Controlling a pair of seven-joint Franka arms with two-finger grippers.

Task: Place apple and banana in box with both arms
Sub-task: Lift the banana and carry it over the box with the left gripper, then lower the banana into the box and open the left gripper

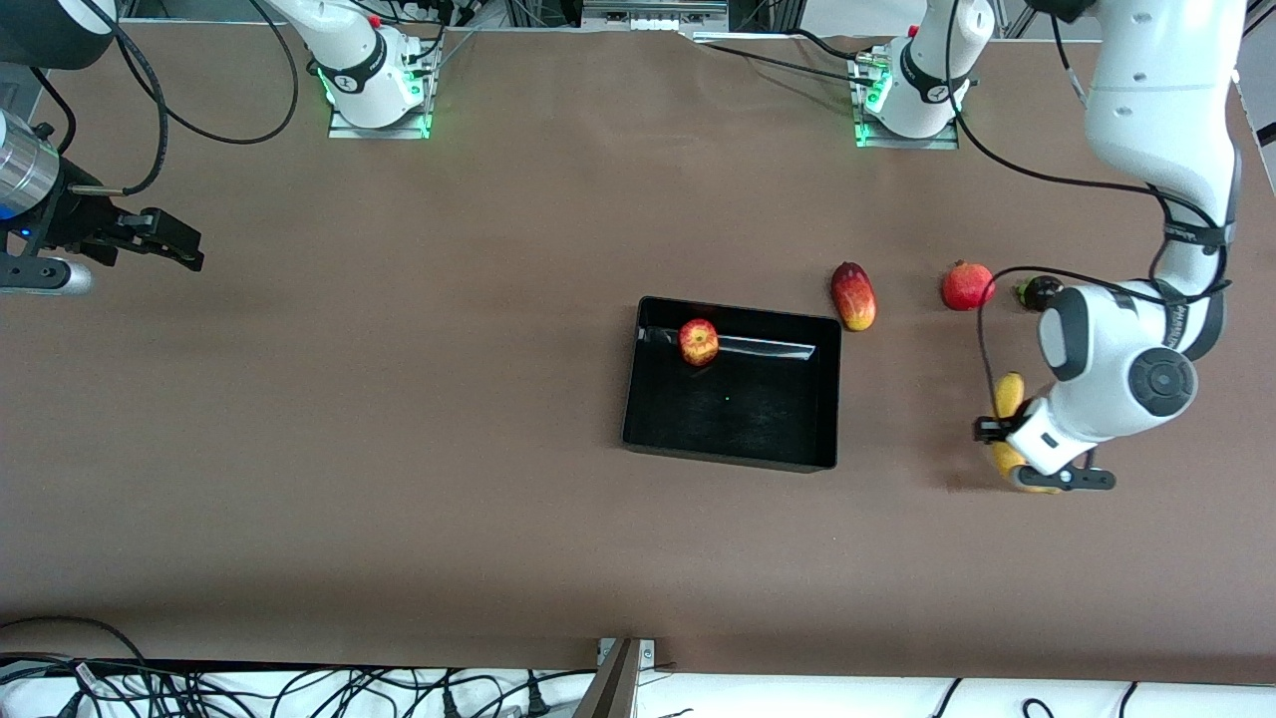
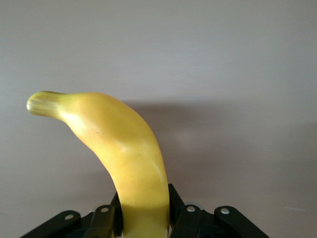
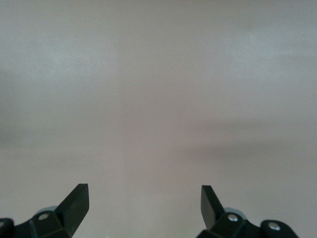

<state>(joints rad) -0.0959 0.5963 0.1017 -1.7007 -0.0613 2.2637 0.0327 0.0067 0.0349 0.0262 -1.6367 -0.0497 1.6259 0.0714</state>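
The apple (image 1: pixel 699 341) lies inside the black box (image 1: pixel 731 457), against its wall farthest from the front camera. The yellow banana (image 1: pixel 1009 394) is at the left arm's end of the table, and it fills part of the left wrist view (image 2: pixel 119 148). My left gripper (image 1: pixel 1007 435) holds the banana, with its jaws closed against both sides of it (image 2: pixel 143 218). The banana is just off the table. My right gripper (image 1: pixel 184 254) is open and empty over bare table at the right arm's end (image 3: pixel 144 198).
A red-yellow mango (image 1: pixel 853 295) lies beside the box's corner toward the left arm's end. A red pomegranate (image 1: pixel 967 285) and a small dark fruit (image 1: pixel 1039 291) lie farther from the front camera than the banana.
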